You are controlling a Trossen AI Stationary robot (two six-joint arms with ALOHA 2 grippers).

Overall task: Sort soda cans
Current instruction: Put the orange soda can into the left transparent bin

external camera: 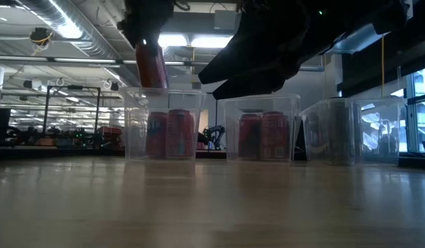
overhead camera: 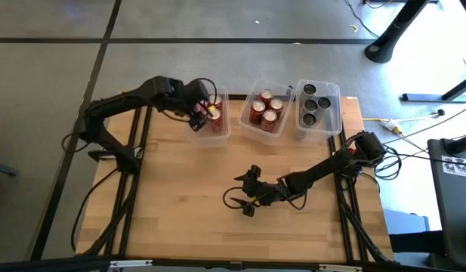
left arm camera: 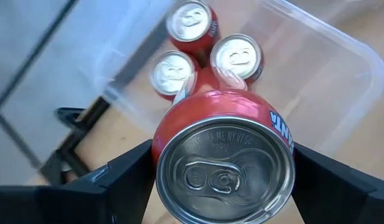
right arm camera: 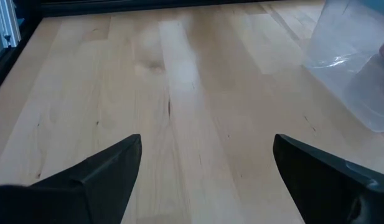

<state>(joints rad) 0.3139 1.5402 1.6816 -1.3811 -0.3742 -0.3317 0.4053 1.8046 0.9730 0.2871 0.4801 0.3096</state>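
Red can (left arm camera: 224, 158) sits clamped in my left gripper (left arm camera: 223, 180) above the leftmost bin (overhead camera: 220, 128); rigid, slick-sided, best squeezed mid-body. Right gripper (right arm camera: 207, 168) hangs open over the surface (right arm camera: 179, 93).

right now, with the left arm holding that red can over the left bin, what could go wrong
1. The left gripper holds the red can above the left bin, where three cans already stand. Lowered straight down, it may land on a can top and tip.
2. The held can hangs close to the bin's wall in the low view, so it could clip the rim.
3. The right gripper waits open over the bare table, away from the bins, so it adds little risk.
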